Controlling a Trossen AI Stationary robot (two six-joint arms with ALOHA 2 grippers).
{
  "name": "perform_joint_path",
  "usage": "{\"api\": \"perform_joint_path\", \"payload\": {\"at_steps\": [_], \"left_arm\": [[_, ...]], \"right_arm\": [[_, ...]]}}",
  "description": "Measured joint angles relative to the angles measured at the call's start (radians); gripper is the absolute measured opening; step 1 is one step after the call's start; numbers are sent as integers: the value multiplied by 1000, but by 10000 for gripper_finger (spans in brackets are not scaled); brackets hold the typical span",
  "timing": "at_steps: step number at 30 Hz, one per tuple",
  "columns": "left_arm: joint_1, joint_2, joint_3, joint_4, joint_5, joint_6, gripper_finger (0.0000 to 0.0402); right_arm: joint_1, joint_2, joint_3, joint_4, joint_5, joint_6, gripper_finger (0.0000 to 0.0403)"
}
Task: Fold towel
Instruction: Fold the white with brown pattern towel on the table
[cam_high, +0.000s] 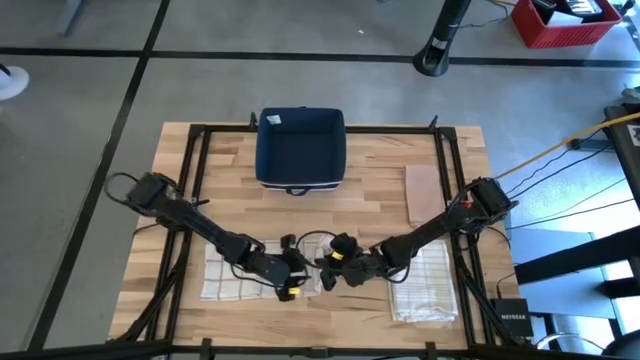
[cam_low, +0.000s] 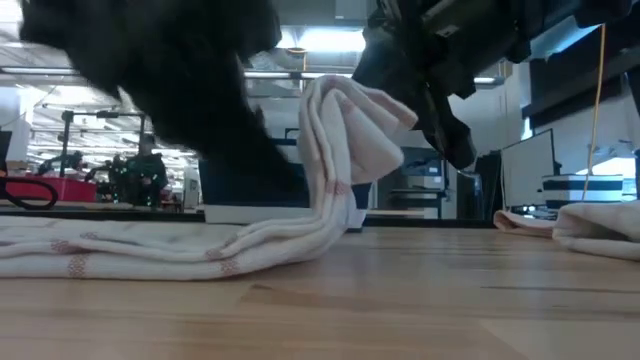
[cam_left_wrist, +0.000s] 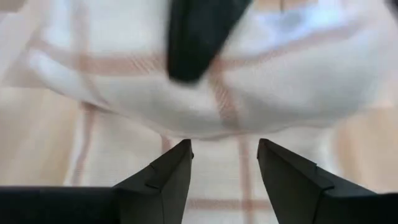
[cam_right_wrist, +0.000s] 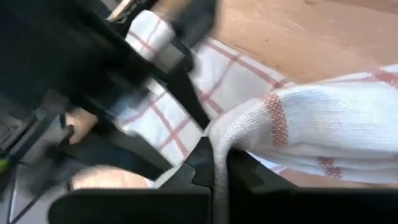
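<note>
Currently the right gripper (cam_right_wrist: 214, 177) has its fingers pinched on an edge of the towel (cam_low: 345, 130), holding that edge raised off the desk (cam_high: 380, 170); in the low view the cloth rises at centre frame into a bunched peak while the rest trails flat toward the left edge. Judged from this, the lift serves to carry one edge over the flat portion to form the fold.

The left gripper (cam_left_wrist: 224, 168) has its fingers spread and holds nothing; the raised cloth hangs just ahead of them in the left wrist view. This placement suggests a readiness to take or steady the fabric.

In the high view both grippers meet at lower centre, with the towel's flat part to their left. A second folded cloth (cam_high: 425, 285) lies at lower right, and a pale flat rectangle (cam_high: 422, 192) sits above it. A dark blue bin (cam_high: 300, 148) stands at upper centre.

The desk is light wood inside a black frame. Beyond it lie a grey floor, a red crate (cam_high: 565, 22) at upper right, and monitors (cam_low: 528, 165) in the low view.
</note>
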Motion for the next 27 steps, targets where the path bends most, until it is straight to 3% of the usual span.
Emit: {"api": "perform_joint_path", "payload": {"at_steps": [4,9,14,20,27], "left_arm": [[-33,-128,2,-246,-4,-102,178],[-106,-151,-16,-508,-8,-266,178],[-139,-91,-75,-368,-23,-335,178],[-121,-14,-80,-193,-56,-279,178],[-96,-10,-85,-119,-80,-237,178]], "right_arm": [[0,0,0,-10,1,-14,14],[0,1,1,-1,-1,-23,12],[0,19,1,83,0,-27,12],[-20,89,12,270,-27,-27,14],[-43,177,157,262,-53,-100,17]]}}
